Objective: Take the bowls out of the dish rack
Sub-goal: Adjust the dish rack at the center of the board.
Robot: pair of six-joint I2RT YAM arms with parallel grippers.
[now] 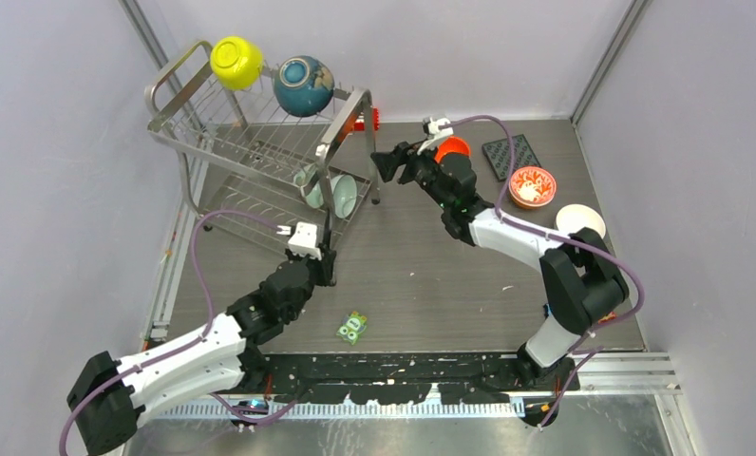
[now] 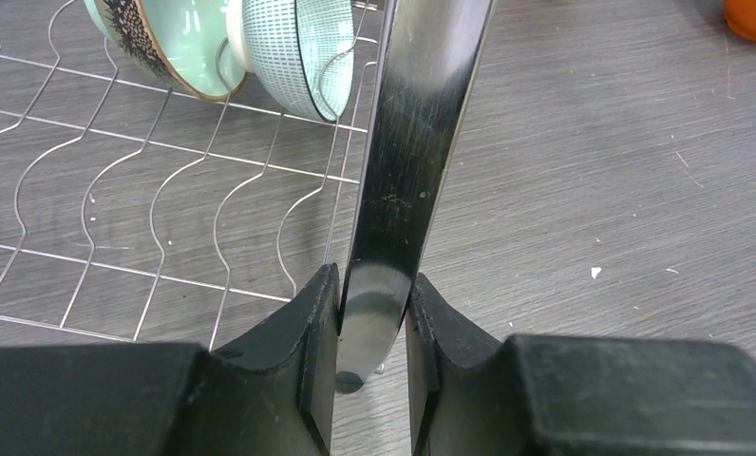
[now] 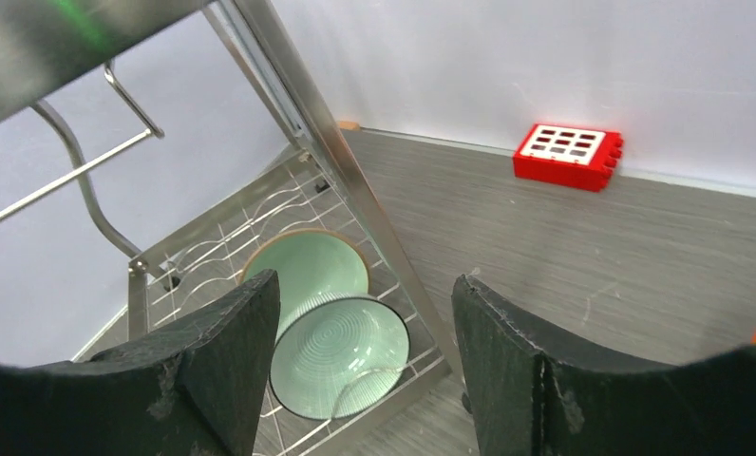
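Note:
The steel-wire dish rack (image 1: 260, 142) stands at the back left. A yellow-green bowl (image 1: 236, 62) and a dark teal-blue bowl (image 1: 303, 85) sit on its top tier. Two pale green bowls (image 1: 331, 195) stand on edge in the lower tier. My left gripper (image 1: 322, 261) is shut on the rack's front leg (image 2: 403, 171). My right gripper (image 1: 388, 166) hangs open beside the rack's right end, looking down at the front pale green bowl (image 3: 341, 356) and the one behind it (image 3: 303, 266). On the table stand an orange bowl (image 1: 453, 147), a red-flowered bowl (image 1: 532, 186) and a white bowl (image 1: 580, 220).
A dark square mat (image 1: 510, 157) lies behind the flowered bowl. A red block (image 3: 569, 157) sits by the back wall near the rack's corner. A small green item (image 1: 352, 327) lies on the table near my left arm. Grey walls close in on three sides.

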